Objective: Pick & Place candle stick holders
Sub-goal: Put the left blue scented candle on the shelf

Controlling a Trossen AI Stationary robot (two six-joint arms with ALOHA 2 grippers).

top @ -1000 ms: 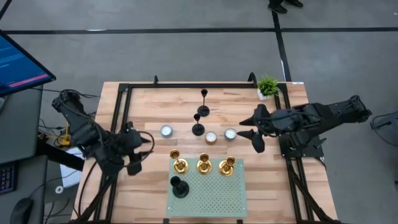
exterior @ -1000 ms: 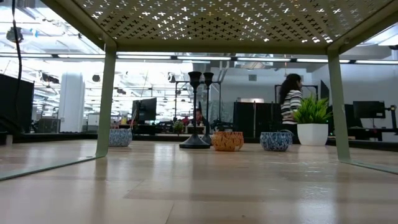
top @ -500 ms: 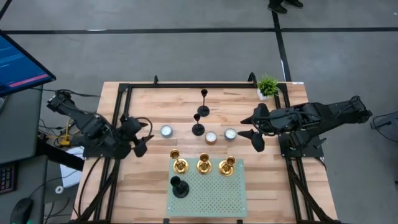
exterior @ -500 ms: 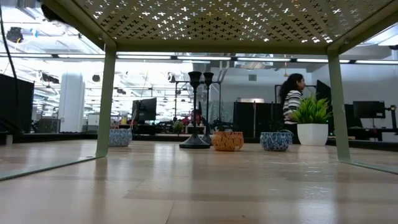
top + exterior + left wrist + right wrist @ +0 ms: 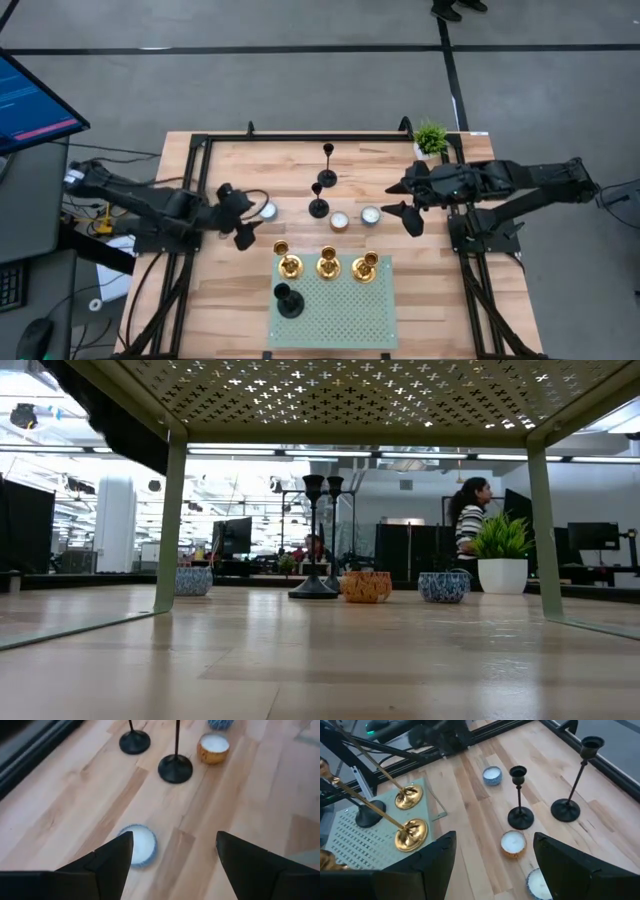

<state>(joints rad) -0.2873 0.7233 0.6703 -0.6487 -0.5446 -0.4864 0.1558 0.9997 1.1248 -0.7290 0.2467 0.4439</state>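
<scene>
Wooden-plank desk (image 5: pixel 230 300), framed in black rails. Pale green perforated metal stand (image 5: pixel 340 310) at the near edge: three shiny gold candle stick holders (image 5: pixel 327 265) in a row along its far side, one matte black candle stick holder (image 5: pixel 288 300) at its near left corner. Two further slim black candle stick holders (image 5: pixel 320 195) upright on bare wood beyond, close together. Three small patterned candle cups (image 5: pixel 340 221) near them. Small green potted plant (image 5: pixel 431 139), far right corner. Left claw (image 5: pixel 240 215): released, empty, above the leftmost cup. Right claw (image 5: pixel 405 203): released, empty, right of the cups.
</scene>
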